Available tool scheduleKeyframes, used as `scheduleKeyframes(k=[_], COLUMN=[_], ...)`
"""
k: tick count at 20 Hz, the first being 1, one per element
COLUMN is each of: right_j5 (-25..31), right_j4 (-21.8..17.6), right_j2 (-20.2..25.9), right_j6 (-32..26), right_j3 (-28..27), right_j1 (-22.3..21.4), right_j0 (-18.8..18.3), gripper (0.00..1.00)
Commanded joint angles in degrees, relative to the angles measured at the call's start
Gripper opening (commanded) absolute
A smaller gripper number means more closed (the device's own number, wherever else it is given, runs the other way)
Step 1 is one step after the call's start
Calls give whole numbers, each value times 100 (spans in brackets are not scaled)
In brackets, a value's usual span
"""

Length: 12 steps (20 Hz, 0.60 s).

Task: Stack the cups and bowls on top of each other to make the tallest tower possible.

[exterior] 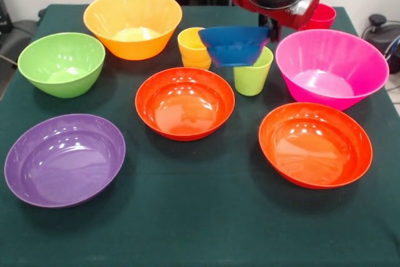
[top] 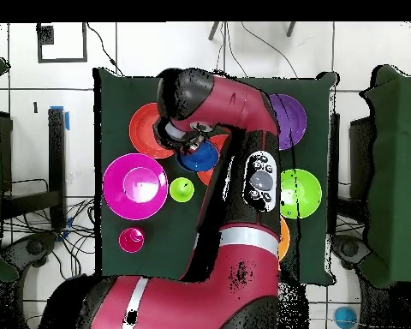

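My gripper [exterior: 272,30] is shut on the right rim of the small blue bowl [exterior: 234,45] and holds it, tilted, above the table in front of the yellow-orange cups [exterior: 191,46] and the lime green cup [exterior: 252,72]. The red cup [exterior: 322,15] stands behind the magenta bowl [exterior: 331,67]. The deep orange bowl [exterior: 132,23], the lime-green bowl [exterior: 61,64], the purple bowl [exterior: 64,159] and two red-orange bowls [exterior: 185,102] [exterior: 315,144] stand apart on the table. The yellow-orange cups are nested. In the overhead view the gripper is in sight; the blue bowl [top: 199,158] shows beside it.
The green table cloth [exterior: 206,217] covers the table; its front strip holds nothing. In the overhead view the arm hides most of the middle red-orange bowl and the yellow-orange cups. Chairs and cables lie around the table.
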Motion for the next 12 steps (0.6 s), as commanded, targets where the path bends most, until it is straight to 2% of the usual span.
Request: scheduleKeyframes(k=[1, 9, 12], right_j5=[952, 1528, 1917], right_j4=[220, 530, 546], right_j2=[557, 554, 496], right_j6=[827, 1100, 1198], right_j3=[-19, -128, -299], right_j1=[-92, -77, -63], right_j0=[149, 262, 300], gripper=[0, 0, 0])
